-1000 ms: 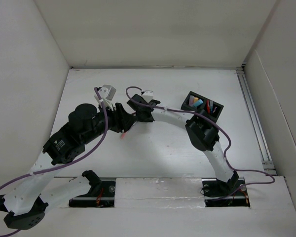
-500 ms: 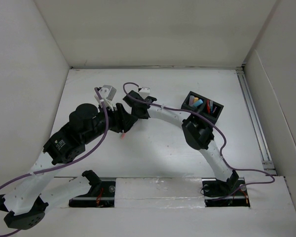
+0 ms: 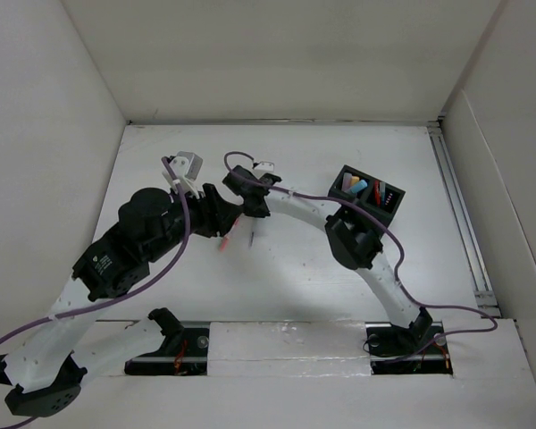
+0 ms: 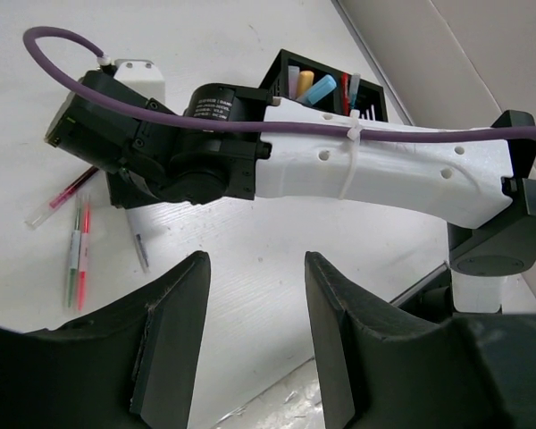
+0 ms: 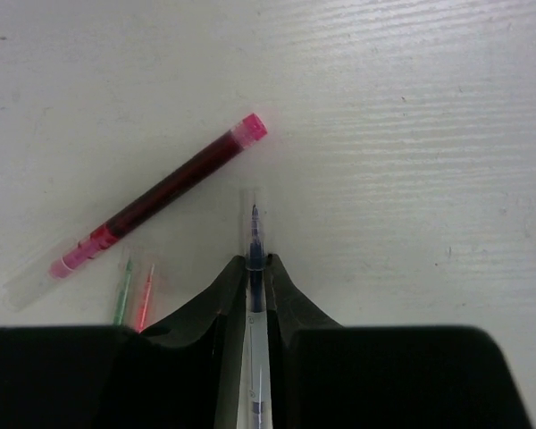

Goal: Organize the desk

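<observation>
Near the middle of the large matte white desk point(image 3: 304, 277), the right fingers point(image 5: 281, 299) pinch a slim clear pen with dark ink point(image 5: 253, 234), probably to carry it to the black compartmented organizer box point(image 3: 368, 192). The left fingers point(image 4: 174, 331) are spread and empty.

Left arm point(image 3: 116, 255), right arm point(image 3: 304, 207): white link shells with small holes, black joint housings. Purple cable point(image 4: 250, 126) along each, fastened by white zip tie point(image 4: 350, 150). Left gripper point(image 4: 255, 268): black moulded fingers point(image 4: 174, 340).
</observation>
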Tool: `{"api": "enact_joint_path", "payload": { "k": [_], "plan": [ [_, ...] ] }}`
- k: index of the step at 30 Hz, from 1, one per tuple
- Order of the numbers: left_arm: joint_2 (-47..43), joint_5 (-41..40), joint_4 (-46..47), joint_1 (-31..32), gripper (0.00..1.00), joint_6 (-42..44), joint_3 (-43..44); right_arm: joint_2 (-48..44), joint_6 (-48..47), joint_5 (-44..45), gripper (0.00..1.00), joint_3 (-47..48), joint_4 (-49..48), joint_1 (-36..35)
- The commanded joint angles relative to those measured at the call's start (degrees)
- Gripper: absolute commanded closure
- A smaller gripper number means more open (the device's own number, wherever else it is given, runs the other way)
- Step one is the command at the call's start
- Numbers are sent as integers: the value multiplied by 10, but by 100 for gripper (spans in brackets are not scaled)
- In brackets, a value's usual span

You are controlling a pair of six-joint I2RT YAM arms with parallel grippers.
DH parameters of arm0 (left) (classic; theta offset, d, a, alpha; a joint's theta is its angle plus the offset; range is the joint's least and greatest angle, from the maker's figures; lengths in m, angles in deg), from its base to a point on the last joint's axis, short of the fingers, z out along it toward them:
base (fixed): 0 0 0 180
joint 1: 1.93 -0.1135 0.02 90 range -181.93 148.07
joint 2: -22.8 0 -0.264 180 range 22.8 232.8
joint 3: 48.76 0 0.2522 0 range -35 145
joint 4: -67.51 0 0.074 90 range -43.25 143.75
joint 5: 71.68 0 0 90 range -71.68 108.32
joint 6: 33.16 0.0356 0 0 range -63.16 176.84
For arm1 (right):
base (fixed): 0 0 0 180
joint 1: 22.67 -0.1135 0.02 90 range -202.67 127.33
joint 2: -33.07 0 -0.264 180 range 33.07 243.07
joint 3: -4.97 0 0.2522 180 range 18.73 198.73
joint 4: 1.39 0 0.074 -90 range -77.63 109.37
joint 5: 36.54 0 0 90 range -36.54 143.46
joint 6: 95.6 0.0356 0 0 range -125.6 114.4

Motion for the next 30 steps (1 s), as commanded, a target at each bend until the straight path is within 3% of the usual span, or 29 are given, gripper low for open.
{"api": "enact_joint_path", "payload": {
  "k": [1, 6, 13, 14, 17, 18, 25, 30],
  "plan": [
    [-8, -15, 4, 3, 58, 11, 24, -22, 0, -4, 85, -38, 28, 4],
    [-8, -27, 3, 3, 58, 9, 15, -67, -62, 1, 99, -135, -19, -8],
    [-10, -55, 4, 3, 58, -2, 7, -223, -215, -2, 100, -284, -186, -8],
    [-16, -60, 12, 3, 58, -15, -4, -290, -285, -16, 100, -309, -220, -3],
    [-19, -62, 19, 3, 58, -31, -25, -344, -320, -6, 100, -357, -265, 11],
    [-18, -63, 23, 3, 57, -34, -29, -407, -357, -9, 100, -378, -306, 18],
    [-2, -89, 38, 3, 46, -39, -54, -660, -503, -9, 100, -551, -431, 129],
    [25, -94, 52, -3, 44, -54, -61, -751, -612, -88, 100, -630, -496, 270]
  ]
}}
